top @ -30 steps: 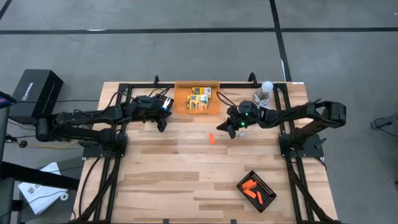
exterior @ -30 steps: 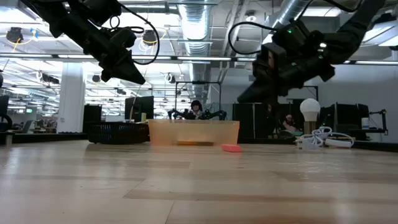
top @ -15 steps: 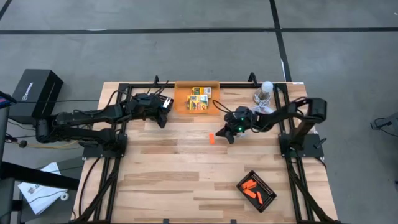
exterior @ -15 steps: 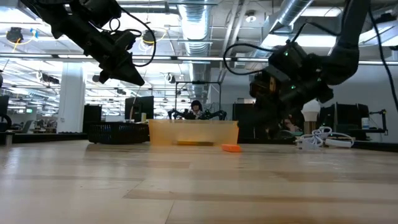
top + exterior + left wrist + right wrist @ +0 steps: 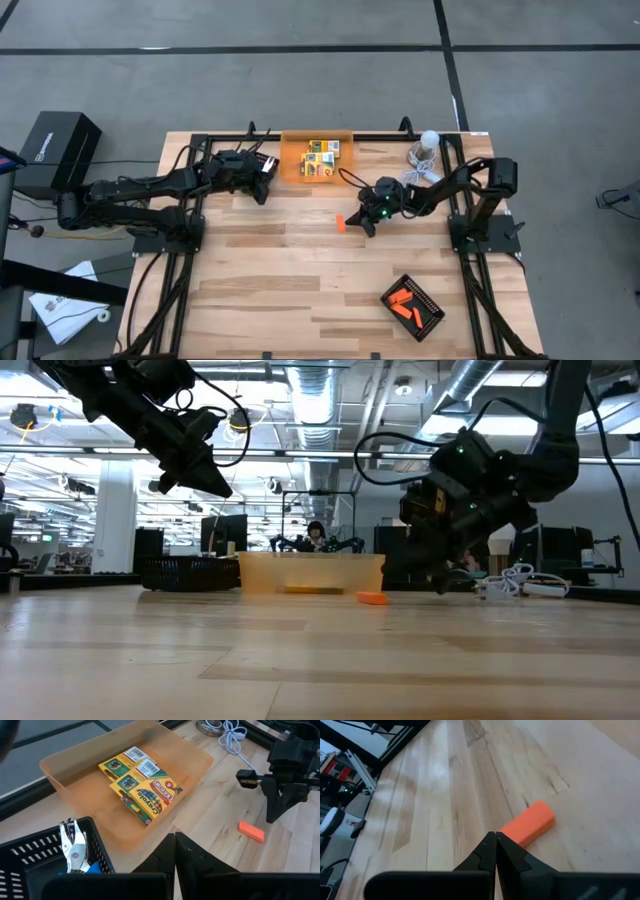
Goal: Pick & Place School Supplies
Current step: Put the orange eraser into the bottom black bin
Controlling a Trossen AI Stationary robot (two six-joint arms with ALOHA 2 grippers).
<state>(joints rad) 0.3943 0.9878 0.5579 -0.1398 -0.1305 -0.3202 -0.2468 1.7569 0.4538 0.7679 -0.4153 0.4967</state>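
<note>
Right gripper (image 5: pixel 366 222), fingers pinched together on nothing, sits low just beside a blocky orange stick (image 5: pixel 341 222) lying on the wooden table (image 5: pixel 280 280). Left gripper (image 5: pixel 259 193), clenched too, hangs beside the translucent orange bin (image 5: pixel 290 165) holding glossy yellow-and-green crayon boxes (image 5: pixel 321 158).

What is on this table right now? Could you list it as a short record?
Table: wooden table
Bin: orange bin at the far edge, holding crayon boxes
Loose stick: orange stick lying mid-table
Tray: black tray near the right front, holding more orange sticks
Cable: white cable with bulb at the far right
Left gripper: fingers shut, empty, beside the bin
Right gripper: fingers shut, low over the table next to the loose stick
</note>
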